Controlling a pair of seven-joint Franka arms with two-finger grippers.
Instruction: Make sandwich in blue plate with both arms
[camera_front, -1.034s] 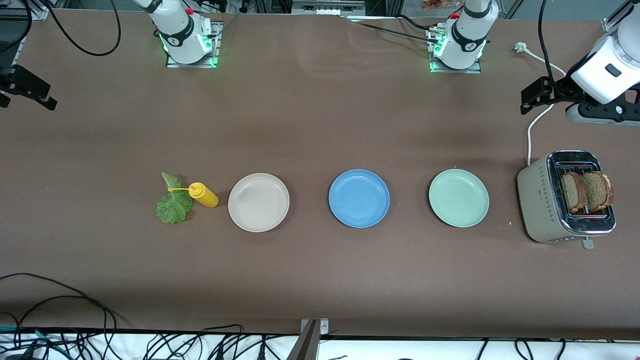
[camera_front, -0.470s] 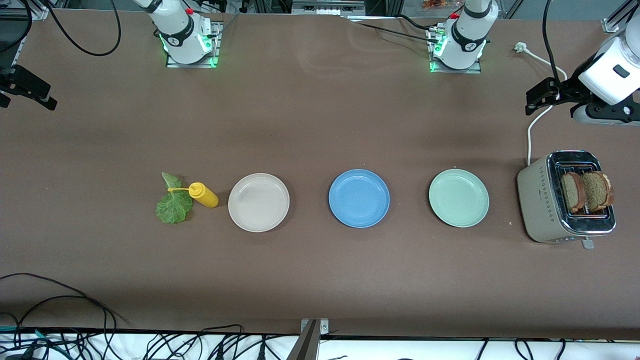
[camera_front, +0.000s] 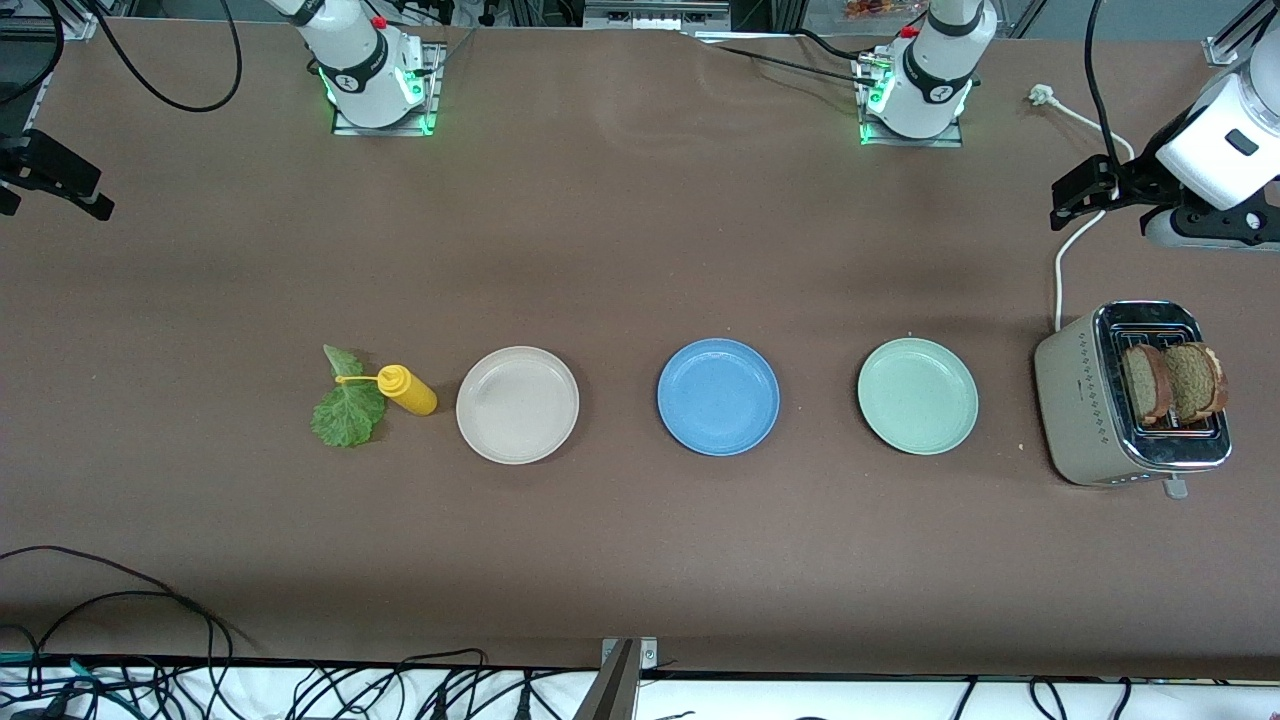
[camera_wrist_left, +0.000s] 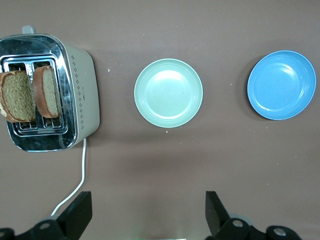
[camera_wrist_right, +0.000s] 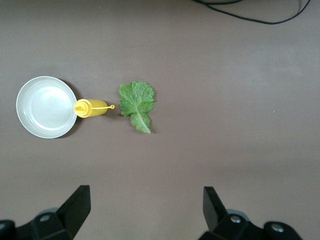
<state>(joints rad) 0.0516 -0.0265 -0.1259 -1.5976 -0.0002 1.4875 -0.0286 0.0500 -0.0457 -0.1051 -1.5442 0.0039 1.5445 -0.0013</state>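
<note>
- Nothing is assembled: the blue plate (camera_front: 718, 396) sits bare in the middle of the surface (camera_front: 640, 250), between the off-white plate (camera_front: 517, 404) toward my right arm's end and the mint-green plate (camera_front: 917, 395) toward my left arm's end.
- The sandwich exists only as parts. Two bread slices (camera_front: 1170, 383) stand upright in the slots of the toaster (camera_front: 1080, 400), just beside the mint-green plate at my left arm's end. The lettuce leaf (camera_front: 347, 408) lies flat at my right arm's end, touching or nearly touching the yellow squeeze bottle (camera_front: 407, 390); from here I cannot say which.
- My left gripper (camera_wrist_left: 145, 215) hangs high over bare surface near the toaster's cord, fingers spread wide and empty.
- My right gripper (camera_wrist_right: 145, 212) hangs high over bare surface at its own end, fingers likewise spread wide, carrying nothing.
- I judge this to be the very start: fetching the first slice is the step in hand.
- Next, my left gripper must move over the toaster, turn to line its fingers across one slice's thin faces, descend, pinch the crust above the slot and lift straight up.
- My right arm can meanwhile line up over the leaf, keeping clear of the bottle.
</note>
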